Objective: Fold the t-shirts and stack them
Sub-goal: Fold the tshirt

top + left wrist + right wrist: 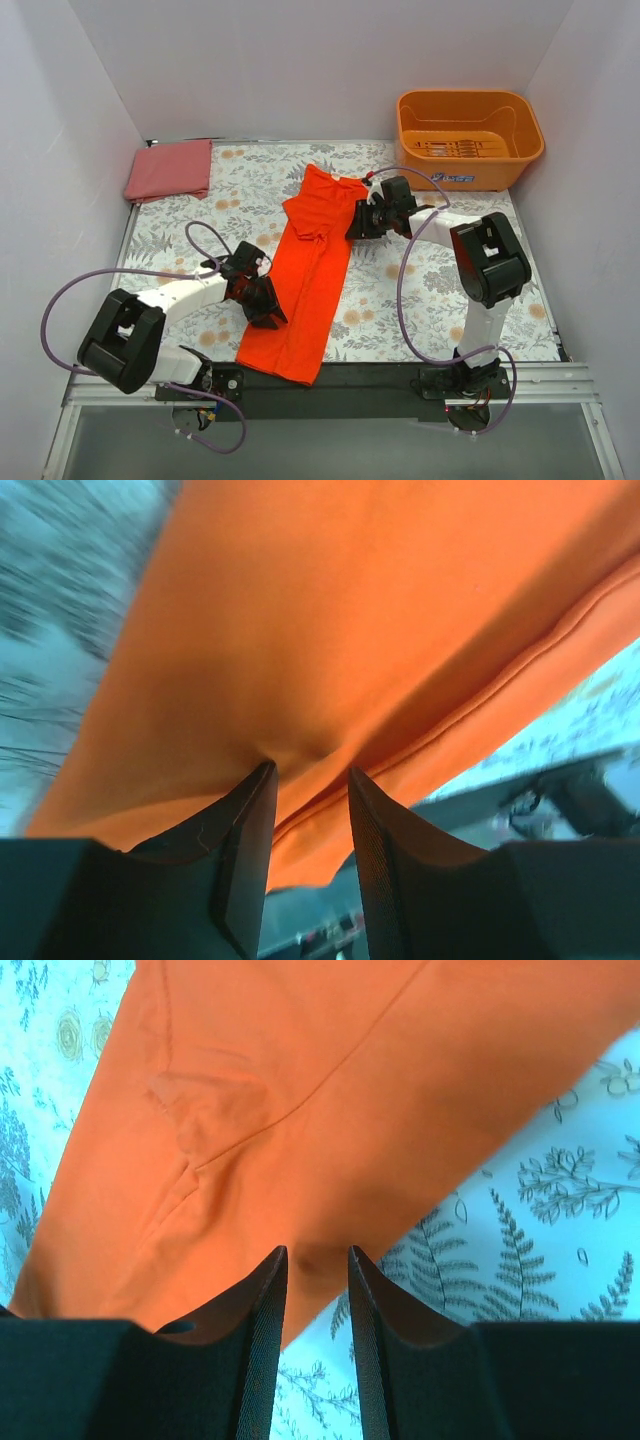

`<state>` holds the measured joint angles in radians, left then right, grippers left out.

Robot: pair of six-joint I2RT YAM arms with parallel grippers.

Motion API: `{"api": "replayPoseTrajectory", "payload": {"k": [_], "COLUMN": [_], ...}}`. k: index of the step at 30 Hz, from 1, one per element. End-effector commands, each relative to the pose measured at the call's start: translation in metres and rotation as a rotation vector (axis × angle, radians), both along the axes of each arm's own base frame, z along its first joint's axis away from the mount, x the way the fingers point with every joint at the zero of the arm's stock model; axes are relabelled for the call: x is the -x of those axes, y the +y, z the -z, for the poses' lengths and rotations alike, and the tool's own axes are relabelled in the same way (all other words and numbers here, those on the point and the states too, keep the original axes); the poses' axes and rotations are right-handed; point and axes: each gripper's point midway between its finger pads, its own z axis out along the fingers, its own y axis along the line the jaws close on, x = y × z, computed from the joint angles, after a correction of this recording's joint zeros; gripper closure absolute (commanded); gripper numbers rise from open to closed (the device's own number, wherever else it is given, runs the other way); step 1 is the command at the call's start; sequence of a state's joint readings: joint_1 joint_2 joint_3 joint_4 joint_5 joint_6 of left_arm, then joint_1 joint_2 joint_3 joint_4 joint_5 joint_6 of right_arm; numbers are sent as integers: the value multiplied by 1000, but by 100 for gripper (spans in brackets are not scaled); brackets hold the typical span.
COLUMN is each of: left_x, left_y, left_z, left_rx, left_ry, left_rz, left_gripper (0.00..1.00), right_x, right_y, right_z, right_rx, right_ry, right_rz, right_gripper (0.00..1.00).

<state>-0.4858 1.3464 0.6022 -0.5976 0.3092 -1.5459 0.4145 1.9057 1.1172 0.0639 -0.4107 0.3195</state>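
The vivid orange-red t-shirt (pixel 310 285) lies as a long narrow strip down the middle of the flowered table, collar end far, hem near the front edge. My left gripper (pixel 270 312) is at its lower left edge. In the left wrist view the jaws (pixel 310 770) stand narrowly apart over the orange cloth (pixel 350 610). My right gripper (pixel 358 222) is at the upper right edge, jaws (pixel 317 1252) part open at the cloth (pixel 300 1060). The duller pinkish-red t-shirt (pixel 170 170) lies folded at the far left corner.
A rigid orange plastic tub (pixel 470 172) stands at the far right corner. White walls enclose the table on three sides. A black strip (pixel 380 385) runs along the front edge by the arm bases. Purple cables loop from both arms.
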Motion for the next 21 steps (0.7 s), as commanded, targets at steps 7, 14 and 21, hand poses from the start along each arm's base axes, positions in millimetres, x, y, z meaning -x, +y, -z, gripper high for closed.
{"api": "replayPoseTrajectory", "payload": {"k": [7, 14, 21], "left_x": [47, 71, 28], "left_y": [-68, -119, -102], "left_z": [-5, -13, -53], "left_rx": [126, 144, 65], "left_ry": [148, 151, -61], "left_rz": [160, 351, 244], "left_gripper": [66, 65, 51], "right_x": [11, 15, 28], "right_y": [-6, -8, 3], "right_z": [-51, -73, -77], "right_rx": [-15, 14, 55], "right_ry": [-142, -217, -244], "right_rz": [-29, -79, -161], "right_gripper": [63, 63, 62]}}
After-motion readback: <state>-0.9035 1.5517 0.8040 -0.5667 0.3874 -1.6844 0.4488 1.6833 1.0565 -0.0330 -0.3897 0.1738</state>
